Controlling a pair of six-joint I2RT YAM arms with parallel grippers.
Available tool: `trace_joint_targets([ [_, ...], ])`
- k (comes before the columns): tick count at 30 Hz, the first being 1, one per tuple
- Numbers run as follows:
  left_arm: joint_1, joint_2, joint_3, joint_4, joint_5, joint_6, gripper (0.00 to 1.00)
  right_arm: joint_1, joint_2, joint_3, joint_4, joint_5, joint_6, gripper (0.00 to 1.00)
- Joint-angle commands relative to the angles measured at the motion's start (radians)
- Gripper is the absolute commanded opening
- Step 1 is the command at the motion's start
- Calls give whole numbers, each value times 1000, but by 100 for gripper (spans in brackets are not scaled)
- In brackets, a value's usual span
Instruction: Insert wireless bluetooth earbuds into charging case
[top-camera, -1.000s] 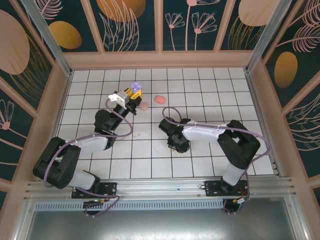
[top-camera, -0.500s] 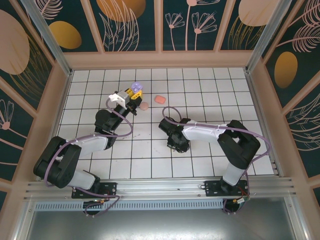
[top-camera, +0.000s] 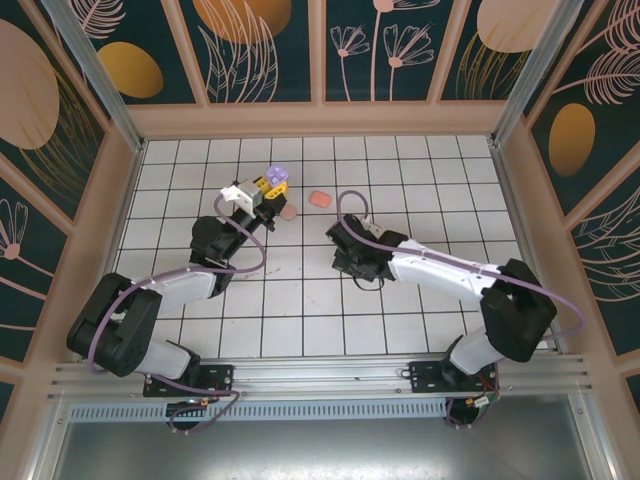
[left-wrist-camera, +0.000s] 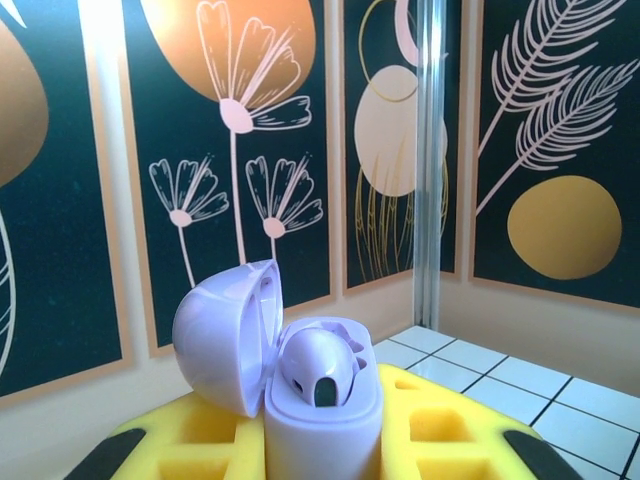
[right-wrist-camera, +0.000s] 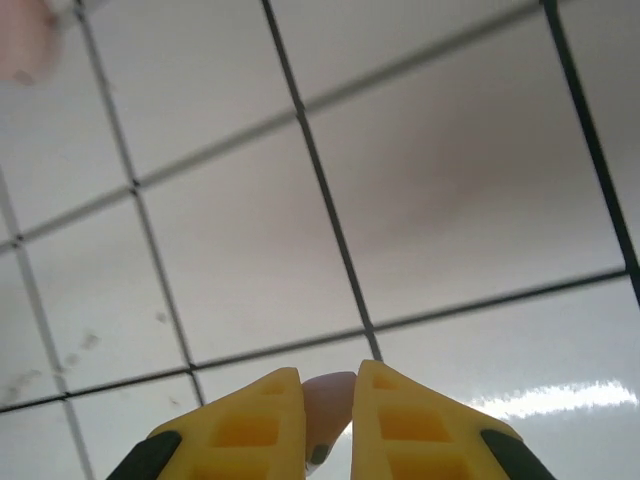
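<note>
A purple charging case (left-wrist-camera: 322, 425) stands upright with my left gripper (left-wrist-camera: 320, 462) shut on it, its lid (left-wrist-camera: 222, 335) swung open to the left. One purple earbud (left-wrist-camera: 316, 368) sits in a socket of the case. In the top view that case (top-camera: 279, 175) is held left of the table's middle by the left gripper (top-camera: 268, 187). My right gripper (right-wrist-camera: 329, 400) is shut on a small pale purple earbud (right-wrist-camera: 326, 405), which is held just above the white tiles. In the top view the right gripper (top-camera: 358, 270) hangs near the table's middle.
A salmon case (top-camera: 319, 199) and a pink case (top-camera: 288, 213) lie on the tiles between the two grippers. A pink blur (right-wrist-camera: 20, 40) shows at the top left of the right wrist view. Patterned walls (top-camera: 320, 60) enclose the tiled table (top-camera: 450, 200).
The right gripper has pinched shut on the earbud and moved toward the far side, its arm stretching out flatter. The left arm and its case have stayed put.
</note>
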Motion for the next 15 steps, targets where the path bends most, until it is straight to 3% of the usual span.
trace_joint_targets([
  [1,-3,-37,31,-7,68,37,0,-38,-76,59,91,82,-137,14],
  [15,-3,-63,55,-109,306,128,0,-153,-118,363,275,-24,-546,13],
])
